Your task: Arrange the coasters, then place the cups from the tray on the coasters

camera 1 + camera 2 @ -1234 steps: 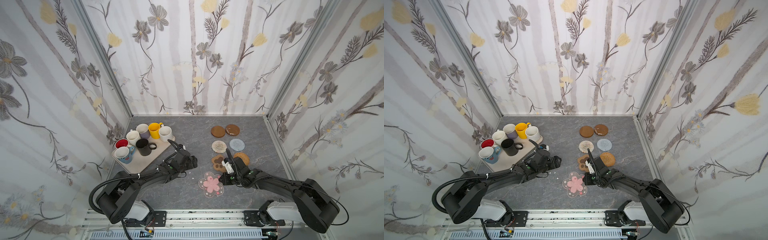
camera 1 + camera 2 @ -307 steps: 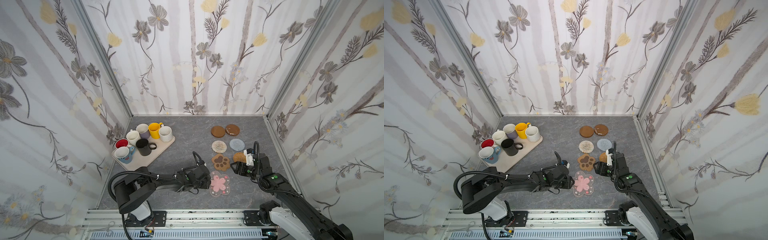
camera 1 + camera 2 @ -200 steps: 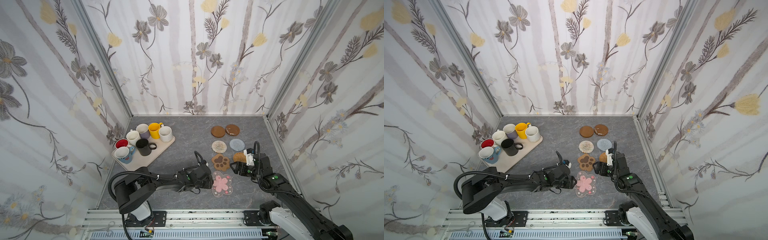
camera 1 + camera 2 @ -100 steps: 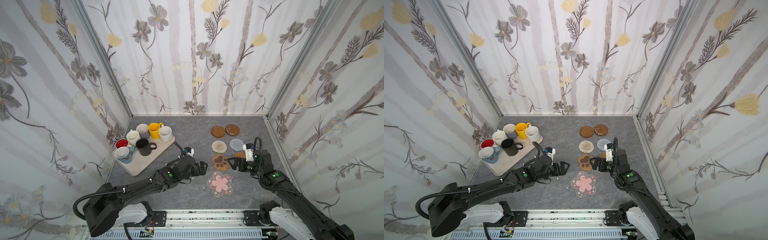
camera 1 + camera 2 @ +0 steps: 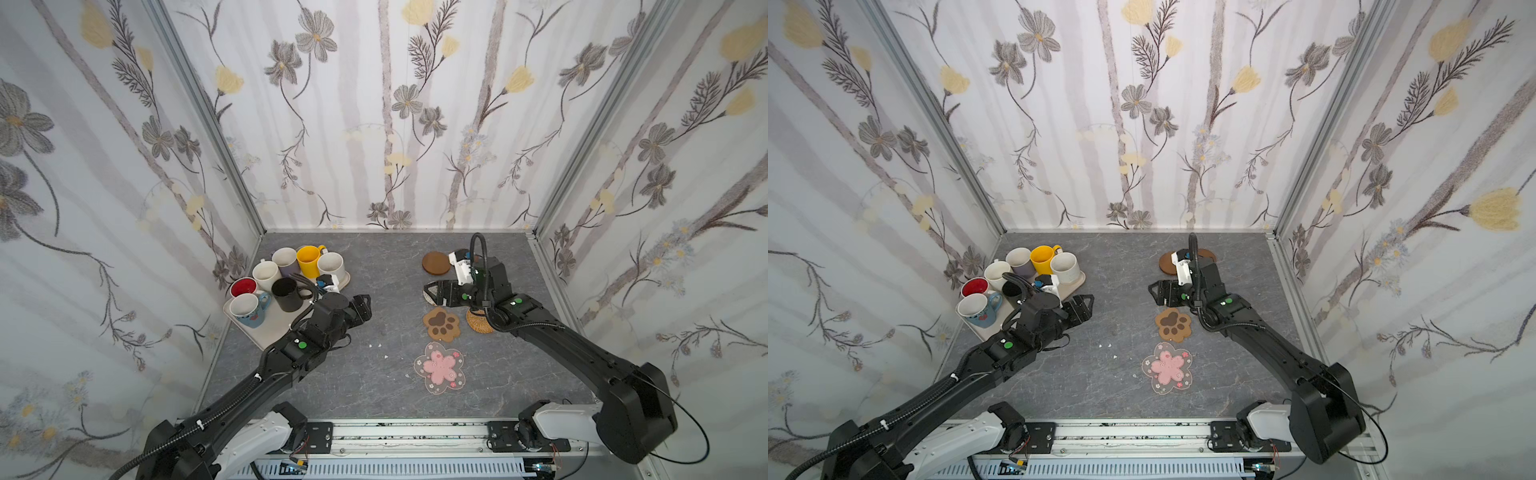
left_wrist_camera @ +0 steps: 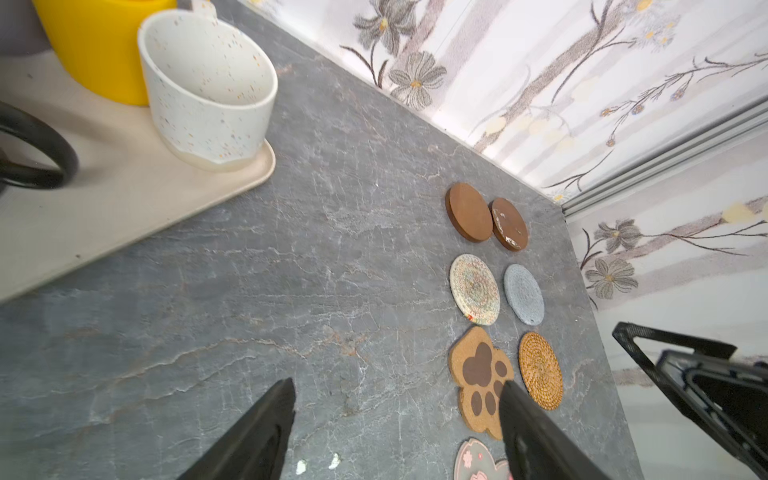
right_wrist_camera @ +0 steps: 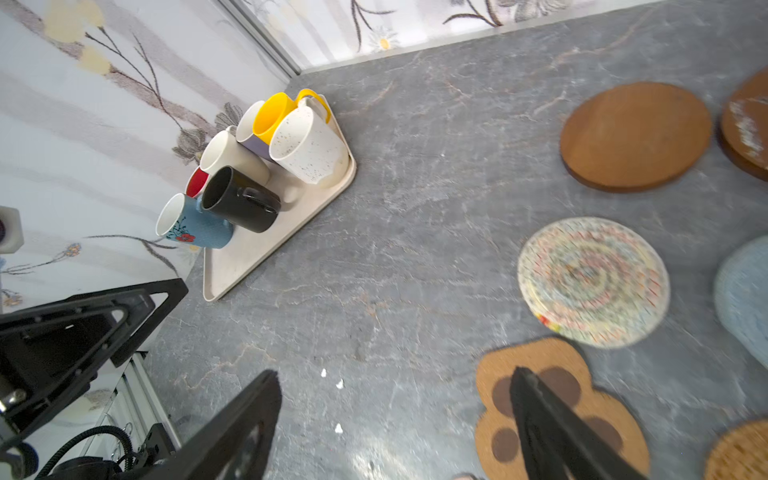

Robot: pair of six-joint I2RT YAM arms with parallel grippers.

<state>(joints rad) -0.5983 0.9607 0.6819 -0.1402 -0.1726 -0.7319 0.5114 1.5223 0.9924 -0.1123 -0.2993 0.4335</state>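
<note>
1. Beige plastic tray [image 7: 249, 257] at far left of bench [image 5: 365, 374]. All seven cups [image 5: 266, 272] on it, packed close. Black cup [image 5: 286, 293] on the near side, speckled off-white cup [image 5: 330, 266] at the corner toward mid-bench. None moved over yet.
2. On the right, coasters [image 5: 441, 324] in a two-wide column: wood discs [image 6: 468, 212] at the back, then woven round [image 6: 474, 289] and grey round [image 6: 523, 294], then paw [image 6: 478, 370] and rattan [image 6: 540, 370]. Pink-flower clear one [image 5: 439, 368] alone at the front. Looks like arranging is about done and cup transfer comes next.
3. Fingers of left gripper [image 5: 360, 305] spread, nothing between them, just off the tray's edge above bare bench. Fingers of right gripper [image 5: 436, 292] spread too, empty, above the paw coaster.
4. Risk A: knocking a neighbour when going for an inner cup. Cause: barely any finger clearance in that cluster. Safer to start with an outer one, speckled or black.
5. Risk B: handle or rim clash on the coaster side. Cause: paired coasters just beside each other. Wood discs possibly touching, cannot tell.
6. Risk C: thin clear coaster skidding under a cup set down off-centre.
7. Risk D: arm clash mid-bench if both reach across together.
</note>
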